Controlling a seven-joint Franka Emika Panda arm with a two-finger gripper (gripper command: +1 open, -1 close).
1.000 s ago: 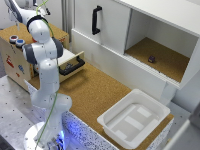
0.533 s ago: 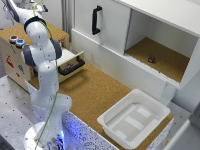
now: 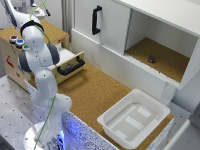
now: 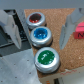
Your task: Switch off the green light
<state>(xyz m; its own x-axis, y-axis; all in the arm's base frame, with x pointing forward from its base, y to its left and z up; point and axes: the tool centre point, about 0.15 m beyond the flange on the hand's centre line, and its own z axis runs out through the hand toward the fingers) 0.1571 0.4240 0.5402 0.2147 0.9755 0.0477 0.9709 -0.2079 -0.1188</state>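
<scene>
Nearest the wrist camera, the green light (image 4: pixel 46 58) sits at one end of the row, beside the blue button (image 4: pixel 41 35). The gripper (image 4: pixel 42 27) has edged closer, jaws apart, seemingly centred over blue rather than green.

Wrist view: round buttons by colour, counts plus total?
Red button: 1
Blue button: 1
Green light: 1
Total: 3
</scene>
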